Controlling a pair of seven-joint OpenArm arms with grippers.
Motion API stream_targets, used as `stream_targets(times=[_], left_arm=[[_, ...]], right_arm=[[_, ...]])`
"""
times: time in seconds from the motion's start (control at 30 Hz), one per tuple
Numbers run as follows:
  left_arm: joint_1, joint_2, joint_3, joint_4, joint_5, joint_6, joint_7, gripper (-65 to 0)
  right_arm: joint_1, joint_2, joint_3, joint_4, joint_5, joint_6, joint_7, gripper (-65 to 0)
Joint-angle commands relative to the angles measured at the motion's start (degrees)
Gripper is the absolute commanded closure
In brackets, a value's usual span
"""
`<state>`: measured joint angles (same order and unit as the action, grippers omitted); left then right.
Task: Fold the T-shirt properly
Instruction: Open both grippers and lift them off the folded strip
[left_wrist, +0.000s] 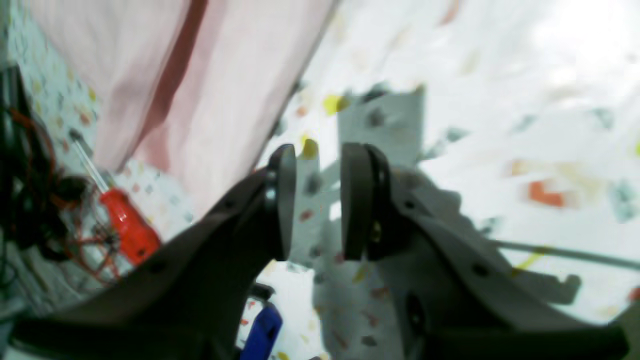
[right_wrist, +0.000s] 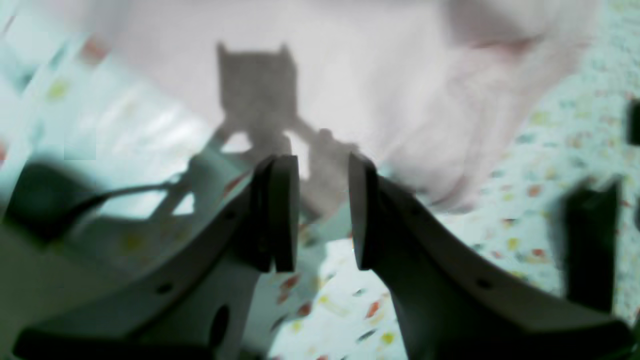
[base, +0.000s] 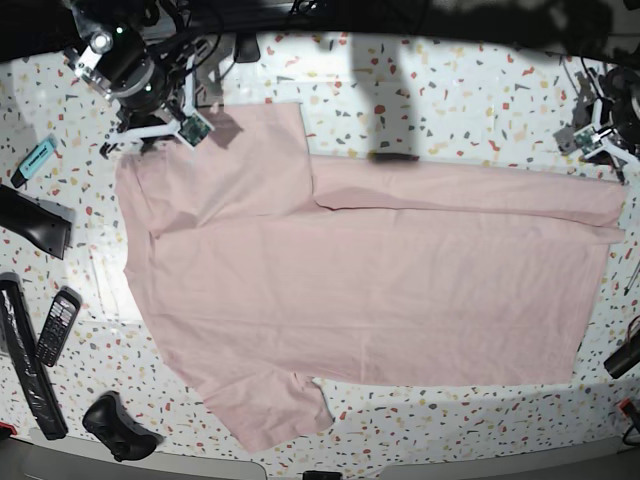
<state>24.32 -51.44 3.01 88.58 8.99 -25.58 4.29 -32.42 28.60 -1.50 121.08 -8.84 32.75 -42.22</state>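
Note:
The pale pink T-shirt (base: 370, 280) lies flat on the speckled table, plain side up, with one sleeve at the top left and one at the bottom left. A long strip along its far edge is folded over. My right gripper (base: 185, 125) hovers at the top-left sleeve; in the right wrist view it (right_wrist: 322, 215) is open and empty, just off the shirt's edge (right_wrist: 350, 75). My left gripper (base: 597, 140) is above the shirt's top-right corner; in the left wrist view it (left_wrist: 317, 200) is open and empty over bare table, with the shirt (left_wrist: 200, 75) to its left.
A red-handled screwdriver (left_wrist: 127, 225) and tangled cables (left_wrist: 30, 190) lie beside the left gripper. On the table's left edge are a teal item (base: 38, 155), a black block (base: 35, 225), a remote (base: 55, 325) and a black controller (base: 120, 425). A dark object (base: 625, 355) sits at the right edge.

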Motion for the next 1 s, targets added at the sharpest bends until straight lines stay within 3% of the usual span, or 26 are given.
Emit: stream_targets(times=[0.0, 0.3, 0.63, 0.73, 0.97], left_arm=[[0.37, -0.92, -0.72, 1.40, -0.02, 0.90, -0.79, -14.6], [1.40, 0.26, -0.72, 2.64, -0.02, 0.90, 1.05, -14.6], [1.40, 0.31, -0.72, 2.64, -0.02, 0.90, 1.11, -14.7], [1.38, 0.31, -0.72, 2.64, 0.00, 0.92, 1.11, -14.6], [1.38, 0.33, -0.72, 2.64, 0.68, 1.09, 1.31, -14.6]], right_arm=[[-0.63, 0.94, 0.35, 1.20, 0.37, 0.63, 0.90, -16.7], [-1.57, 2.34, 0.35, 1.18, -1.92, 2.03, 1.01, -16.7], [-1.57, 7.50, 0.35, 1.16, -4.68, 2.05, 1.09, -16.7], [-1.57, 8.57, 0.35, 1.16, -4.68, 3.58, 1.36, -16.7], [-1.53, 8.52, 0.35, 1.11, -5.70, 3.91, 5.55, -16.7]])
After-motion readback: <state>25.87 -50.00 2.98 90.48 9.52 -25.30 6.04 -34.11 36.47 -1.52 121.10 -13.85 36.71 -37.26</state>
